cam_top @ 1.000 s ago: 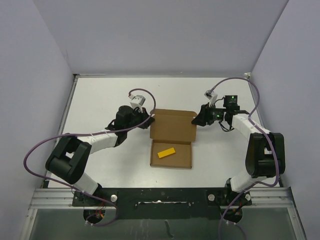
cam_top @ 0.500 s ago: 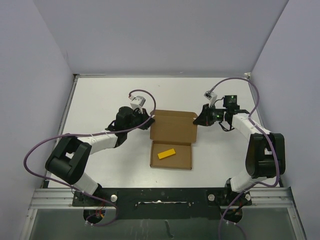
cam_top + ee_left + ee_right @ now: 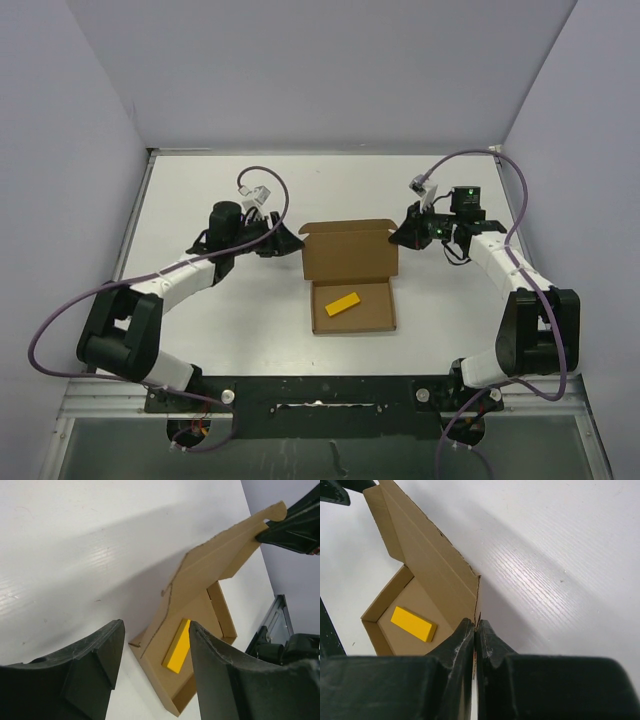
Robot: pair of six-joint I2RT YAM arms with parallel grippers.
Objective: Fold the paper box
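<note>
White table [image 3: 200,190] — pale lilac walls [image 3: 320,70] on three sides

We are finding no text, label, brand, number or sign that can be read in any of the views. The paper box [image 3: 350,258] is showing us only plain brown cardboard, with no print on it.

paper box [image 3: 350,262]: we count one.
yellow block [image 3: 343,304]: we count one.
arms: we count two, left arm [image 3: 185,272] and right arm [image 3: 500,262].
grippers: we count two, left gripper [image 3: 288,243] and right gripper [image 3: 396,238].
purple cables [image 3: 262,169]: we count two, one on each arm.
</note>
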